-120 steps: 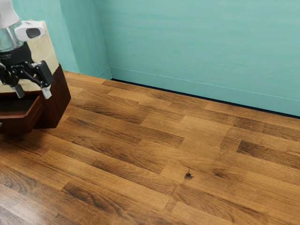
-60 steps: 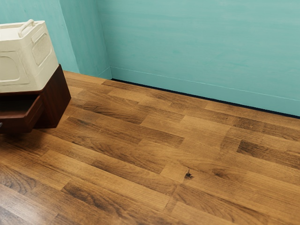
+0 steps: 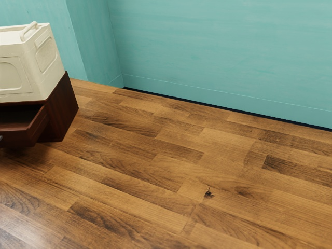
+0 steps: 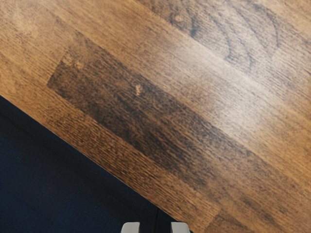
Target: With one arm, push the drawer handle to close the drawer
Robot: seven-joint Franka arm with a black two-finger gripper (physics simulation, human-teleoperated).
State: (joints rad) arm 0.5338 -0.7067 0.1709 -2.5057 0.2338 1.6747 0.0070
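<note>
At the exterior view's left edge, the dark reddish-brown cabinet (image 3: 63, 111) has its drawer (image 3: 39, 127) pulled out. A bit of the grey metal handle (image 3: 1, 138) shows on the drawer's front, cut by the picture's edge. In the wrist view, my gripper (image 4: 155, 227) has its two pale fingertips apart, with nothing between them. Below it are wood planks and a dark area beyond their edge. It touches neither drawer nor handle there.
A cream box (image 3: 39, 65) with a top handle rests on the cabinet. Wood planks (image 3: 171, 171) spread across the exterior view, up to a teal wall (image 3: 218, 52). The wood's straight edge borders a dark blue area (image 4: 48, 165) in the wrist view.
A second ago my hand was above the pulled-out drawer, in front of the cream box; it has since moved away from there. The drawer and box look unmoved.
</note>
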